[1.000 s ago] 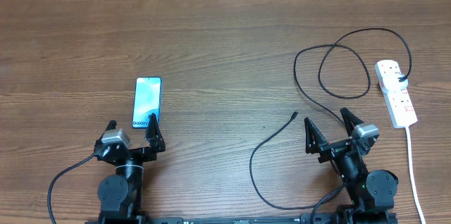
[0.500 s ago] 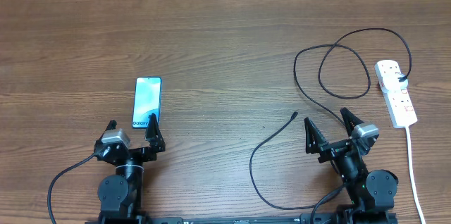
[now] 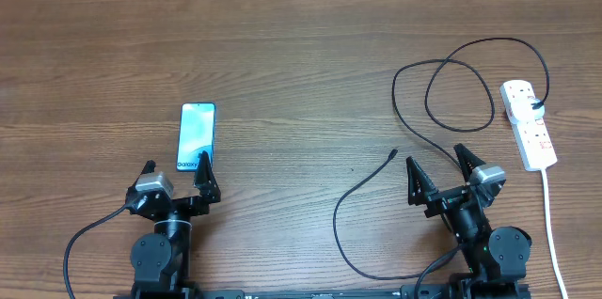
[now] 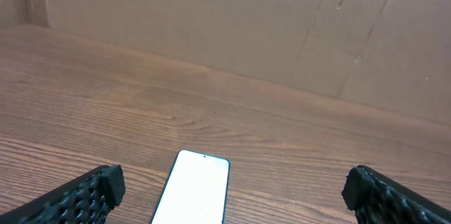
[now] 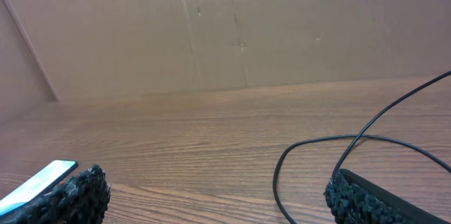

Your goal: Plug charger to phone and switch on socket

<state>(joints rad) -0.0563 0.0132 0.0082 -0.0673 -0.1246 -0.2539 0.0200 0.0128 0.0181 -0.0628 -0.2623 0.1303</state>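
The phone (image 3: pixel 197 136) lies flat at the left, its lit screen reading "Galaxy". It also shows in the left wrist view (image 4: pixel 195 193) between my fingers. My left gripper (image 3: pixel 175 172) is open just in front of the phone's near end. The charger (image 3: pixel 442 92) loops in curls at the right, its black plug tip (image 3: pixel 391 155) lying free. The socket (image 3: pixel 528 124) is a white power strip at the far right with a black plug in it. My right gripper (image 3: pixel 440 169) is open and empty, right of the plug tip. The charger shows in the right wrist view (image 5: pixel 331 155).
A white cord (image 3: pixel 553 224) runs from the socket toward the front edge at the right. A cardboard wall (image 4: pixel 232 20) stands behind the table. The phone's edge shows at the lower left of the right wrist view (image 5: pixel 39 179).
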